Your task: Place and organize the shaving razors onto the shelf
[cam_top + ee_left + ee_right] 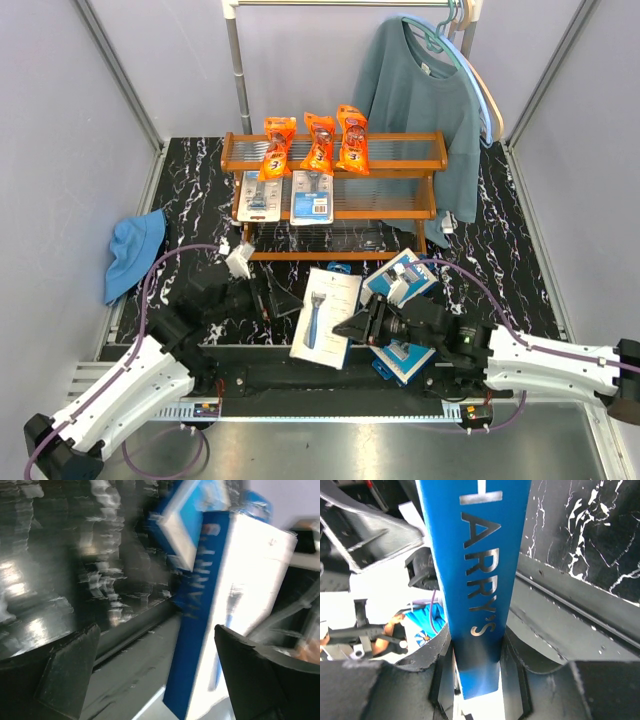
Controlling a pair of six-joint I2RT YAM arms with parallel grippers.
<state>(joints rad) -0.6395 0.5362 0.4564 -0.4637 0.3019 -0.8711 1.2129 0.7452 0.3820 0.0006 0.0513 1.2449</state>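
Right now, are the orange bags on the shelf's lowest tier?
No, the three orange bags sit on the top tier of the shelf.

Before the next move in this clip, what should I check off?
1. Right fingers clamped on the Harry's box: ok.
2. Left fingers open: ok.
3. Bottom tier of the shelf bare for the box: ok.
4. Box clear of the left fingers: cannot tell.
5. All razors shelved: not ok; two blue boxes lie on the table.
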